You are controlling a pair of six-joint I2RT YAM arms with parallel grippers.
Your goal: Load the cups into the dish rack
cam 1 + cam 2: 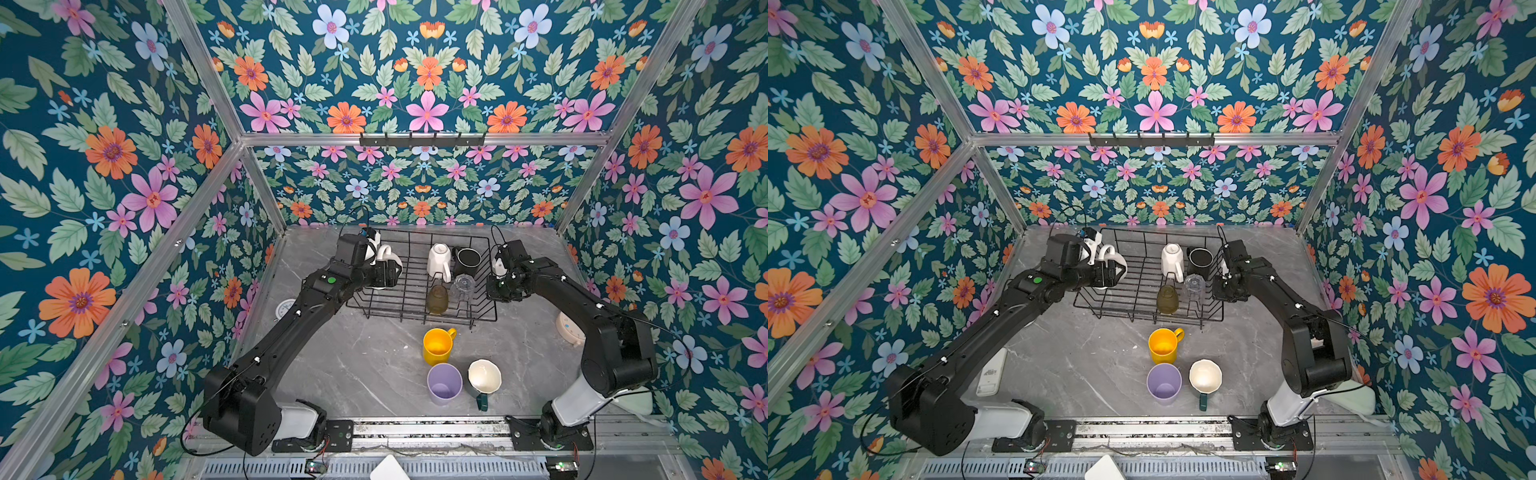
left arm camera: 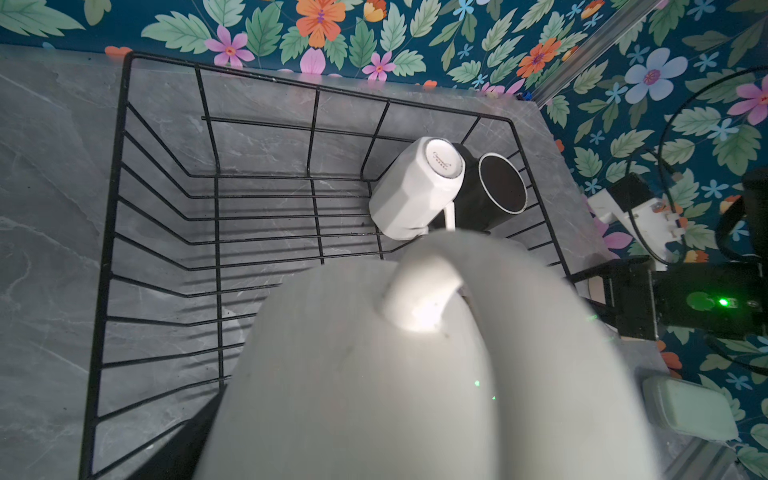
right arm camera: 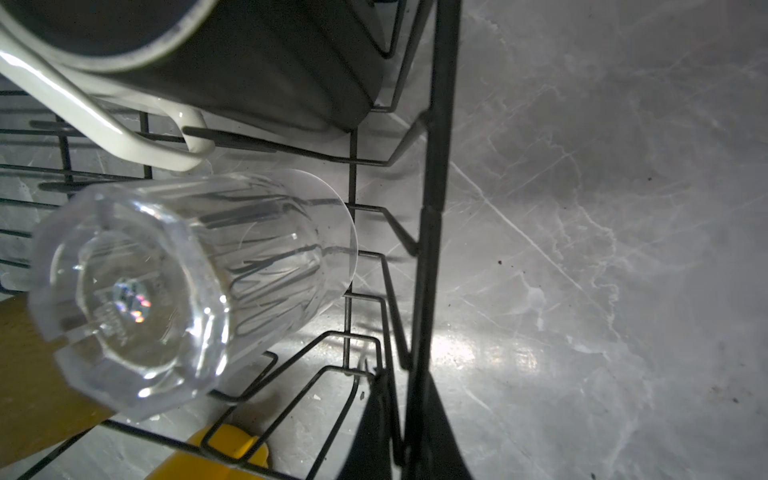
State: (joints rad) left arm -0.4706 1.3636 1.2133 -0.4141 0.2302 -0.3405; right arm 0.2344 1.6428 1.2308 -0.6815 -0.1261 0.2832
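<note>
Pale ceramic fills the left wrist view: the left fingers (image 1: 388, 272) are spread wide around a pale mug (image 1: 390, 254), held over the bare left half of the dish rack (image 1: 415, 286) with its handle toward the wrist camera. Whether it touches the wires yet I cannot tell. The step in hand looks like setting this mug into the rack. The next move calls for lowering it onto the wire floor, clear of the white mug (image 1: 439, 257), before the fingers let go. The right fingers (image 1: 496, 291) are closed on the wire of the rack's right wall near the clear glass (image 3: 174, 282). The rack's right half holds the white mug bottom-up, a black mug (image 1: 467, 258) against it with its mouth showing, and an amber glass (image 1: 437, 299) and the clear glass, both bottom-up. On the bench (image 1: 365, 365) in front of the rack wait a yellow mug (image 1: 437, 345), a lilac tumbler (image 1: 444, 384) and a cream-lined teal mug (image 1: 484, 376).
</note>
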